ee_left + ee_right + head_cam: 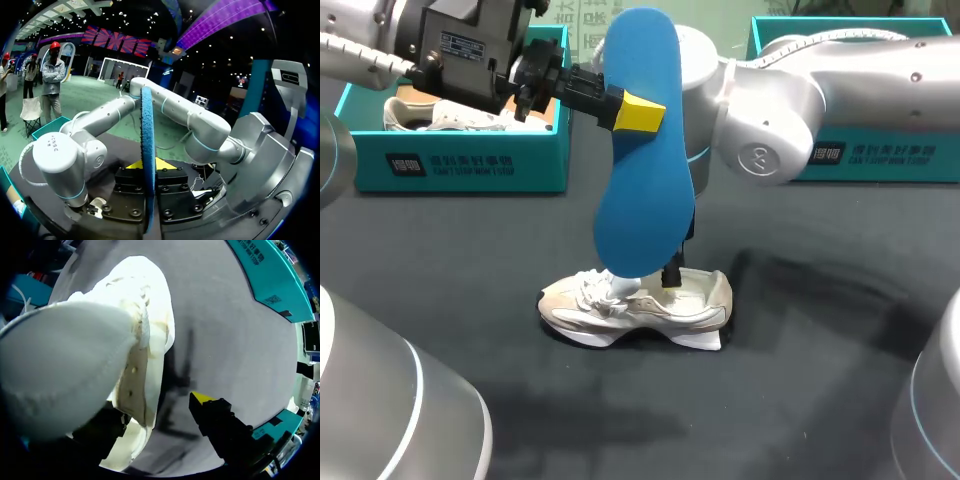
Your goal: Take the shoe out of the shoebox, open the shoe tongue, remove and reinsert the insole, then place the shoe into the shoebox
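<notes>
Insole (pixel 638 150), blue and upright, hangs pinched in the left gripper (pixel 623 108) above the white shoe (pixel 640 312), which stands on the dark table (pixel 820 350), outside the teal shoebox (pixel 460 165). Down at the shoe, the right gripper (pixel 150 415) straddles its side wall, fingers spread.

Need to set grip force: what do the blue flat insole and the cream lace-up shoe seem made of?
Blue flat insole: probably foam under fabric, matte, its edge looks fuzzy. Cream lace-up shoe: seemingly suede-like and textile panels, matte; white sole likely foam rubber.
</notes>
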`<state>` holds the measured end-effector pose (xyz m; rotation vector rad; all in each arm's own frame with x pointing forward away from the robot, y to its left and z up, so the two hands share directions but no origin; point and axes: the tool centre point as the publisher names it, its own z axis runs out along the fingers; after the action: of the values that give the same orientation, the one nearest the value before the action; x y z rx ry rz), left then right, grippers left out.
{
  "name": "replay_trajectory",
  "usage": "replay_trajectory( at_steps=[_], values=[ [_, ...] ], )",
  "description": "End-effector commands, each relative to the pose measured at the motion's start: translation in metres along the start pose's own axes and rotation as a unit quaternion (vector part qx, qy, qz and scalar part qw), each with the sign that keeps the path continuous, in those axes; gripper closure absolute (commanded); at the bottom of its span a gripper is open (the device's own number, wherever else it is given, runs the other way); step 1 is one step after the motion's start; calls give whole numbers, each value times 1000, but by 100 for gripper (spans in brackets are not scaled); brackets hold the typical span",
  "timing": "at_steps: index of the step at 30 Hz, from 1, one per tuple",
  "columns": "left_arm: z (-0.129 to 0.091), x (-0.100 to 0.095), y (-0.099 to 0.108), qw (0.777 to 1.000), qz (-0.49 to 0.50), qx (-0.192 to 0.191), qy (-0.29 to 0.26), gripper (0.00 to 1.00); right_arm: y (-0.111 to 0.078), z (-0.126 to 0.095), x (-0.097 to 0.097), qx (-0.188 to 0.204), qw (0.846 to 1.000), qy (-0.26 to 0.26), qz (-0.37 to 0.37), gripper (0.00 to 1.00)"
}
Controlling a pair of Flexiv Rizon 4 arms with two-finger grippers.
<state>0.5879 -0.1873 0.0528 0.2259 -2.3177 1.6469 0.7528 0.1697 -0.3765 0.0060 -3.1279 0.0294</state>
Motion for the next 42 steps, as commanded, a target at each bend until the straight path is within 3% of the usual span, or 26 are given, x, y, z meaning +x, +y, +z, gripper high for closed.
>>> replay_trajectory(
  at_steps=[1, 8, 12, 14, 16, 32, 42],
  values=[
    [1, -1, -1, 1000, 0, -2, 0, 100, 4, 7, -2, 0, 1000, 3, -1, 36],
    [1, -1, -1, 1000, 0, -2, 0, 100, 5, 13, -1, -2, 1000, 9, -1, 46],
    [1, -1, -1, 1000, 0, -2, 0, 100, 4, 17, 0, -5, 1000, 13, 1, 57],
    [1, -1, -1, 1000, 0, -2, 0, 100, 4, 17, 0, -5, 1000, 14, 2, 71],
    [1, -1, -1, 1000, 0, -2, 0, 100, 4, 16, 0, -3, 1000, 14, 3, 100],
    [1, -1, -1, 1000, 0, -2, 0, 100, 0, -7, 6, 10, 999, 27, 15, 100],
    [1, -1, -1, 1000, 0, -2, 0, 100, -12, -29, 22, -3, 992, 57, 112, 100]
  ],
)
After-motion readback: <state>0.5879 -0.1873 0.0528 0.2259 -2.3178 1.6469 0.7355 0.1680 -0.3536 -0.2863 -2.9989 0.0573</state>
